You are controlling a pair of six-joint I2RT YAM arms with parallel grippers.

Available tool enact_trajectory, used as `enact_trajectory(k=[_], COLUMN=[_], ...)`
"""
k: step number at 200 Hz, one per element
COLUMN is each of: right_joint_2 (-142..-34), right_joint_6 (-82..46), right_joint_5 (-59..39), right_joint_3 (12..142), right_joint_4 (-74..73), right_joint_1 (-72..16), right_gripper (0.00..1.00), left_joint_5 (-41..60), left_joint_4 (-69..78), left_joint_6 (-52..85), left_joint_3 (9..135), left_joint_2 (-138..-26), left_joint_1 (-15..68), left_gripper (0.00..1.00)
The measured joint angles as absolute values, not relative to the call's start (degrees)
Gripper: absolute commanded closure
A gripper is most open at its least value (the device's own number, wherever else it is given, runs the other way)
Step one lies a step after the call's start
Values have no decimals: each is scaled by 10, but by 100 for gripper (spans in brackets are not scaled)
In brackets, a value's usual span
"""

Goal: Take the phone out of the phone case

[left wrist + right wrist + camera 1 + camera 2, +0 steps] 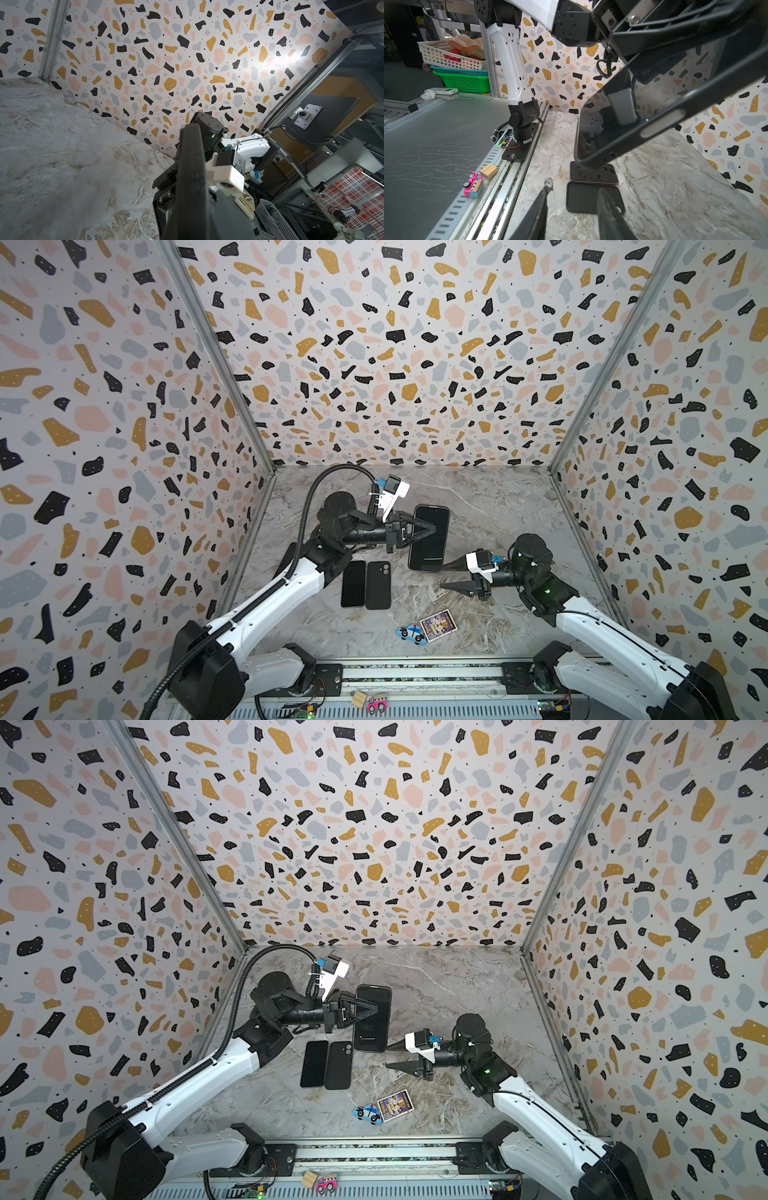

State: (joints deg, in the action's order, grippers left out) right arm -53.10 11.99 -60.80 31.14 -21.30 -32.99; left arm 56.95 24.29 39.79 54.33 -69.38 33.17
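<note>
closest to the lens, the right pincer [575, 187] shows two dark fingers spread moderately apart with nothing between them, its tips just short of the nearest end of the cased phone [430, 549]. the left pincer [431, 527] is clamped across that cased phone's screen and back, holding it clear above the marble table [498, 506]. out past the right pincer's tips a bare phone [353, 584] and a matte black case [378, 585] lie flat side by side, while a toy police car [411, 633] and a card [438, 624] sit off to its side, toward the arm bases.
</note>
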Motion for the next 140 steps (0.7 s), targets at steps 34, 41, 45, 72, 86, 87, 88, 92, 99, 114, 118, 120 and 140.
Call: enact_trajectory(k=[34, 41, 45, 72, 86, 87, 88, 92, 99, 114, 118, 120, 140], right_joint_2=[-541, -545, -548, -560, -565, -565, -566, -567, -569, -573, -574, -575, -580], right_joint_6=[85, 79, 76, 57, 50, 49, 49, 47, 45, 41, 41, 41, 39], right_joint_5=[-621, -623, -624, -631, -634, -634, -634, -635, -635, -636, -636, -637, -637], right_joint_3=[323, 328, 330, 334, 334, 334, 334, 334, 334, 334, 334, 334, 335], right_joint_4=[-240, -244, -248, -270, -279, -279, -280, -282, -285, -292, -293, -293, -297], right_joint_1=[-330, -330, -330, -330, -330, -331, -331, -331, -332, -334, -335, -335, -336], right_gripper=[57, 57, 57, 58, 61, 61, 61, 62, 63, 66, 67, 67, 72], left_joint_5=[569, 569, 570, 570, 570, 570, 570, 570, 570, 570, 570, 570, 571], left_joint_4=[227, 225, 223, 222, 221, 221, 221, 221, 221, 221, 221, 221, 221], left_joint_6=[383, 381, 381, 379, 379, 379, 379, 379, 378, 377, 377, 377, 376], left_joint_3=[543, 543, 543, 543, 543, 543, 543, 543, 543, 543, 543, 543, 543], left_joint_2=[-694, -694, -694, -694, -694, -694, -694, -694, -694, -694, -694, -694, -694], left_joint_1=[332, 332, 332, 332, 332, 332, 332, 332, 332, 332, 332, 332, 332], left_gripper=[100, 100, 100, 100, 100, 100, 100, 100, 100, 100, 100, 100, 100])
